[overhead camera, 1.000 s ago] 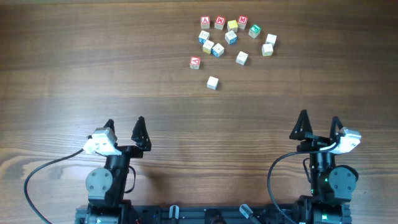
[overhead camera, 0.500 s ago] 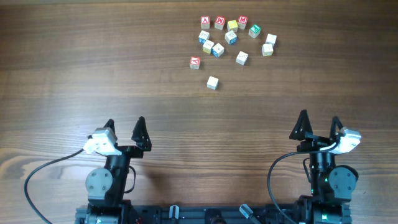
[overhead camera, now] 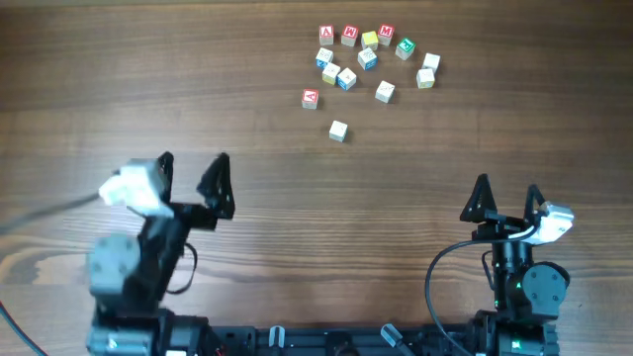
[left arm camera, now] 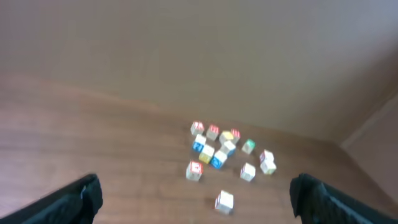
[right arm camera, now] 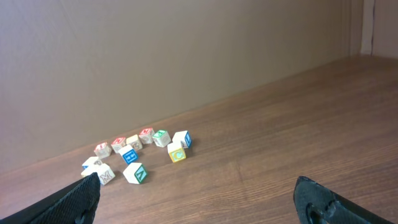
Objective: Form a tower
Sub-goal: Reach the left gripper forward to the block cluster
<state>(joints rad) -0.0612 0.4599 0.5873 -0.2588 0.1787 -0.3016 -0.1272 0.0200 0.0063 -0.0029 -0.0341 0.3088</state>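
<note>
Bottom of the overhead view: both arm bases are cut off by the frame edge. The left gripper (overhead camera: 193,163), lower left, has its fingers spread wide with nothing between them. That arm is smeared, so we can't read wrist detail. The right gripper (overhead camera: 507,188), lower right, is sharp, also spread wide and empty. In the wrist views we only get dark fingertips at the bottom corners, left fingers (left arm camera: 78,198) and right fingers (right arm camera: 74,200); the rest is cropped.

Past them is bare wood table (overhead camera: 99,79). Next comes a lone cube (overhead camera: 338,131), upper centre, apart from the others. A red-faced cube (overhead camera: 310,99) sits just beyond it, to its left. Farthest are the letter cubes (overhead camera: 367,59), a loose cluster at upper centre-right, well apart from both grippers.

In the right wrist view the cluster (right arm camera: 130,155) reads as one layer, with no cube on another as far as we can see. The left wrist view is blurred, so we can't read the letters there.
</note>
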